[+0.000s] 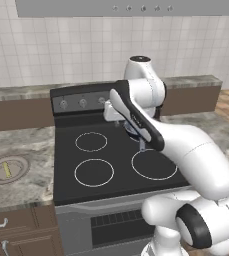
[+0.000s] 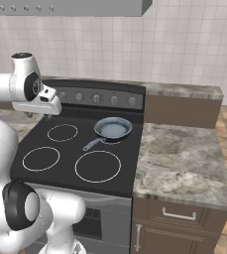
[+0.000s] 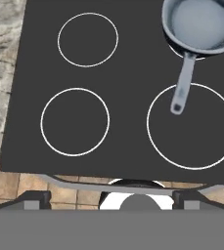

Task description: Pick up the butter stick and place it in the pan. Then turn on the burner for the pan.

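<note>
While the pan [image 2: 113, 129] sits hidden behind the arm on the left, gripper [image 3: 111, 200] fingers apparently spread.

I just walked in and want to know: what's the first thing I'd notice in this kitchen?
The big white robot arm leaning over the black stove, with four white burner rings. Next, the small grey-blue pan on the back right burner, its handle pointing forward, nothing inside. On the counter left of the stove, a pale yellow butter stick lies in a round grey-brown dish.

The pan [image 2: 113, 129] is carried by the black stovetop [image 2: 80, 144]; a round dish [image 1: 7, 169] is borne by the left bench [image 1: 21, 150].
</note>
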